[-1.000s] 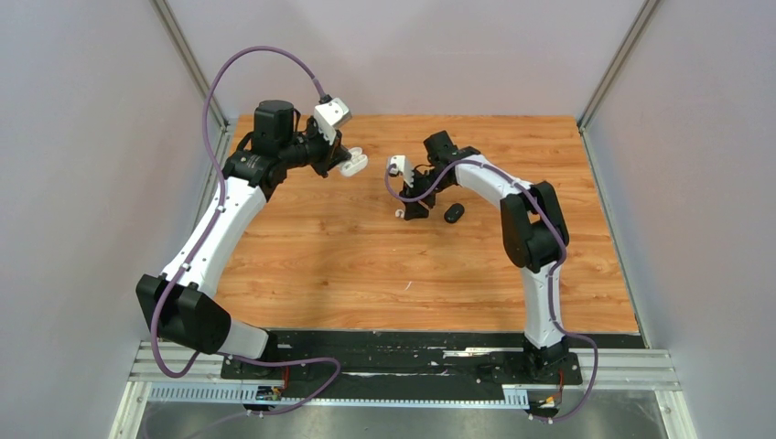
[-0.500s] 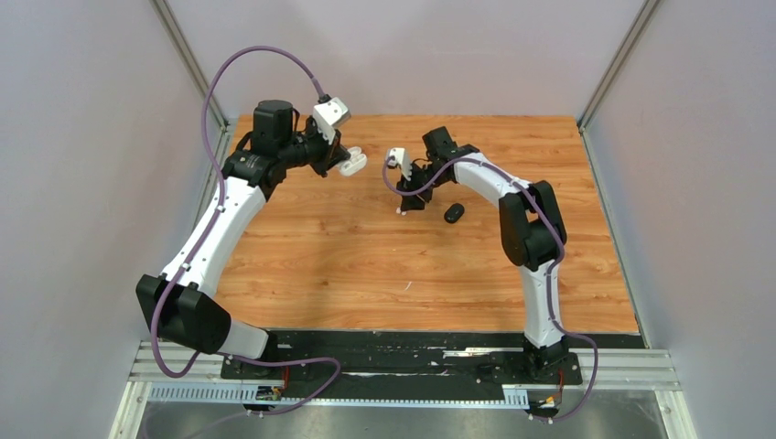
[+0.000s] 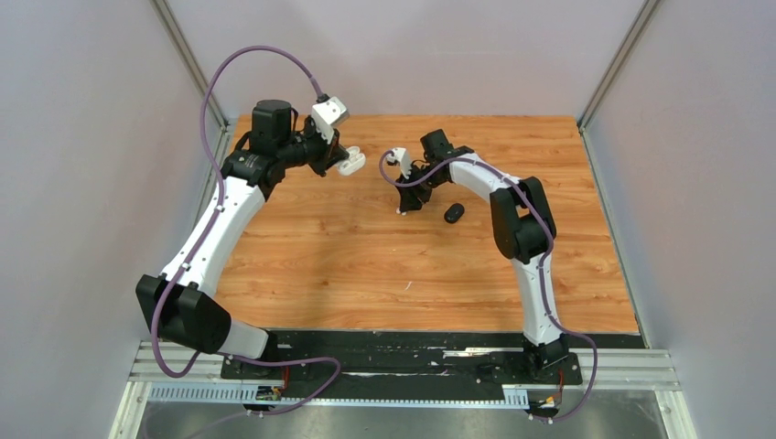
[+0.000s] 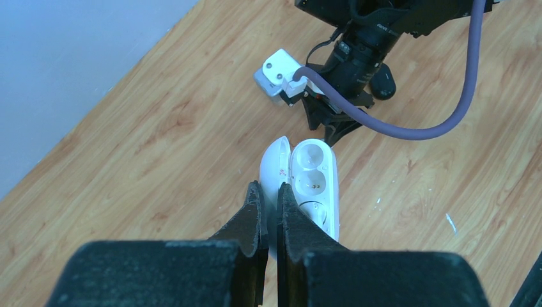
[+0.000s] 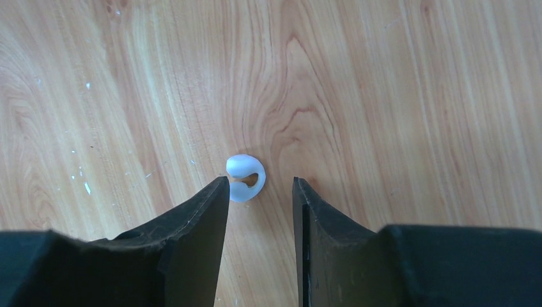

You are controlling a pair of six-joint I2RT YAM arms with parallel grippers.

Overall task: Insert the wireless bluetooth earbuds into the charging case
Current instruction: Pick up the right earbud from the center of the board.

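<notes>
While the left hand (image 4: 268, 195) pinches the open, empty white case (image 4: 313, 173), the right hand (image 5: 259, 187), half-wide, straddles 1 unlifted white earbud (image 5: 243, 176).

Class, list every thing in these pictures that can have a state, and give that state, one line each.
White case: open, wells look empty, held off the table.
Left gripper: shut on the white case.
White bud: loose on the table, between the right fingers.
Right gripper: open, astride the bud, not gripping.
Black case: on the table, looks shut.
</notes>
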